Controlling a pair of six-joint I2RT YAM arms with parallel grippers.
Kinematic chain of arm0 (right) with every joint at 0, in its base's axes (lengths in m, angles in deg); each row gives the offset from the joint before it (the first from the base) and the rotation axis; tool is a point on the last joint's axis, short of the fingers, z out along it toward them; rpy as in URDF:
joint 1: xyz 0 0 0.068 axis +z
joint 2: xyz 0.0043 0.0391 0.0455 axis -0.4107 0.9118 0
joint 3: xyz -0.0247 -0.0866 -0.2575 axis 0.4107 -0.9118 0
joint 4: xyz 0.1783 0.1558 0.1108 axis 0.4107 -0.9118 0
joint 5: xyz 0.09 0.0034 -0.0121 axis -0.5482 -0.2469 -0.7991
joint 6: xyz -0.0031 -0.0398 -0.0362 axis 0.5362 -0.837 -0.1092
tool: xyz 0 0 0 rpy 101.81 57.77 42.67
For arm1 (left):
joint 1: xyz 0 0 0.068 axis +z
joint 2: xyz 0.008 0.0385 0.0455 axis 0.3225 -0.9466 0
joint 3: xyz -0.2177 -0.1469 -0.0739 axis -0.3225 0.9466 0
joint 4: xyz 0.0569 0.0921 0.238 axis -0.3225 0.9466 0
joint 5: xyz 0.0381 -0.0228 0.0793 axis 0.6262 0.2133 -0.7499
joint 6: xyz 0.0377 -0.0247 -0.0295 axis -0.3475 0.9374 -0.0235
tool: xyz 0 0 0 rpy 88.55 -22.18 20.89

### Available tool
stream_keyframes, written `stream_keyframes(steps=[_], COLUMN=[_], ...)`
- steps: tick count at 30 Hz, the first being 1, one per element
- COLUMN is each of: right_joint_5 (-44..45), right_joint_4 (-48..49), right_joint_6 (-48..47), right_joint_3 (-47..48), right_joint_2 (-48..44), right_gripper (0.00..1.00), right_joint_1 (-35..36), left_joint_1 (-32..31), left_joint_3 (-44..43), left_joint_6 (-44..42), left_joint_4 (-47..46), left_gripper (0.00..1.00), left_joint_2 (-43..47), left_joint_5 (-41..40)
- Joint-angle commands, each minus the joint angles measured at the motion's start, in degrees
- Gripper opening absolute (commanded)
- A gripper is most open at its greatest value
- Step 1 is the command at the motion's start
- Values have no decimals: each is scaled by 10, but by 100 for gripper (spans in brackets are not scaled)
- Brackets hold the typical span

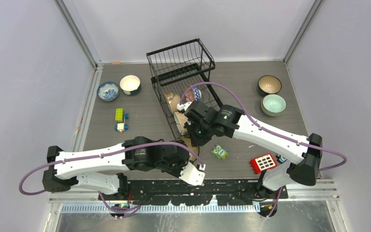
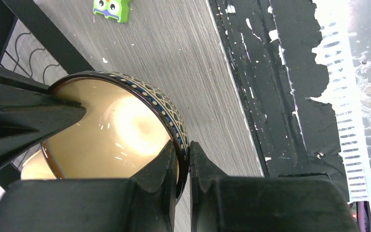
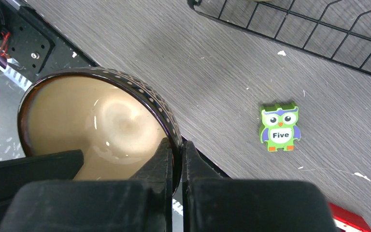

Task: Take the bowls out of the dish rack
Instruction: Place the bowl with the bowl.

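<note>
Cream-lined bowl [image 2: 125, 125]: held just beside the rack [image 1: 181, 60], above the surface [image 3: 212, 72].
Left tool [image 2: 183, 164]: clamped on its rim.
Right tool [image 3: 175, 150]: clamped on the same rim, apparently.
Handover: one grip is best released slowly.

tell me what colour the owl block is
The owl block is green with purple wings; best seen in the right wrist view.

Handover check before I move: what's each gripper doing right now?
Left gripper: shut on the patterned bowl at its rim.
Right gripper: shut on that same bowl's rim, apparently.
</note>
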State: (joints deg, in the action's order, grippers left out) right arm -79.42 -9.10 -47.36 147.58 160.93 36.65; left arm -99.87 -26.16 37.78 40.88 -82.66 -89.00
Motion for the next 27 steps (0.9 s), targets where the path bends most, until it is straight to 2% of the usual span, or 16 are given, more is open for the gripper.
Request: stream_keyframes(steps=[1, 3, 6, 9, 10, 11, 18, 24, 27], right_joint_5=[6, 20, 34, 45, 48, 53, 130, 188, 215], right_joint_4=[16, 19, 24, 27, 29, 31, 58, 88, 105], right_joint_6=[1, 5, 10, 19, 22, 26, 62, 95, 111], right_joint_3=[-1, -2, -4, -6, -5, -6, -47, -112, -144], right_joint_2=[-9, -12, -18, -26, -29, -33, -80, -139, -171], right_gripper=[1, 1, 1, 1, 1, 1, 1, 1, 1], right_joint_1=[5, 6, 6, 6, 5, 6, 2, -32, -48], left_joint_1=[-2, -2, -2, -2, -2, -2, -2, -1, -1], left_joint_3=[-33, -35, -39, -42, -44, -46, -75, -90, -89], left_joint_6=[18, 30, 48, 67, 73, 78, 146, 262, 324], left_joint_4=[-32, -38, -44, -49, -50, -51, -60, -79, -101], left_gripper=[1, 8, 36, 57, 86, 98, 100, 100, 100], left_joint_2=[8, 9, 13, 22, 25, 28, 48, 46, 37], left_joint_5=[-33, -44, -56, -65, -67, -69, -136, -266, -290])
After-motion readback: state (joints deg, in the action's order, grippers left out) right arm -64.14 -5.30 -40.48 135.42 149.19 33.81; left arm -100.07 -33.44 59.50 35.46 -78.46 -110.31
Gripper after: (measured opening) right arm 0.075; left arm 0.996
